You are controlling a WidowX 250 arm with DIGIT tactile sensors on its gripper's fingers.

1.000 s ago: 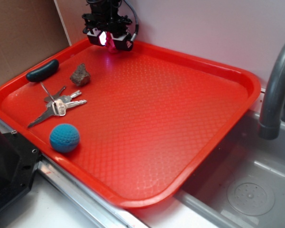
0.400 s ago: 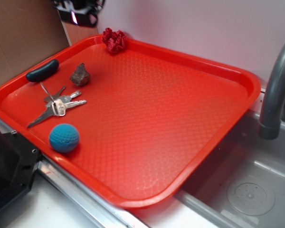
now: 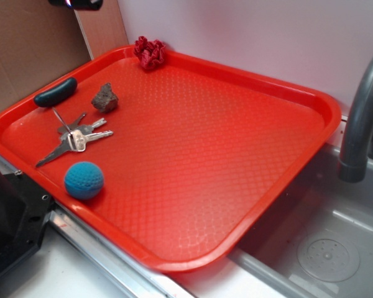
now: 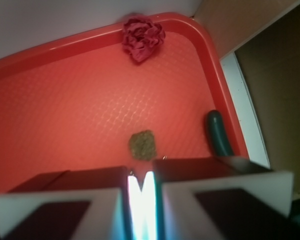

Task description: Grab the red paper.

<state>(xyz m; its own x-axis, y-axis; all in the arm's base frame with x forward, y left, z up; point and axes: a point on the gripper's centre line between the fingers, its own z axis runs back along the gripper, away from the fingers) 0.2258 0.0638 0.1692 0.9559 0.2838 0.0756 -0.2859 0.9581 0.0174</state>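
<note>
The red paper, a small dark red wrinkled wad, lies in the far corner of the red tray, against its rim. In the wrist view the red paper shows at the top, far beyond the fingers. My gripper is high up at the top left edge of the exterior view, up and left of the paper and clear of the tray. In the wrist view my gripper has its jaws pressed together with nothing between them.
On the tray's left part lie a grey-brown stone, a dark teal handle-shaped object, a bunch of keys and a blue ball. A cardboard wall stands at left. A grey faucet and sink are at right.
Earlier my gripper was down at the red paper in the far corner. It has since risen and moved left, and the paper stays on the tray.
</note>
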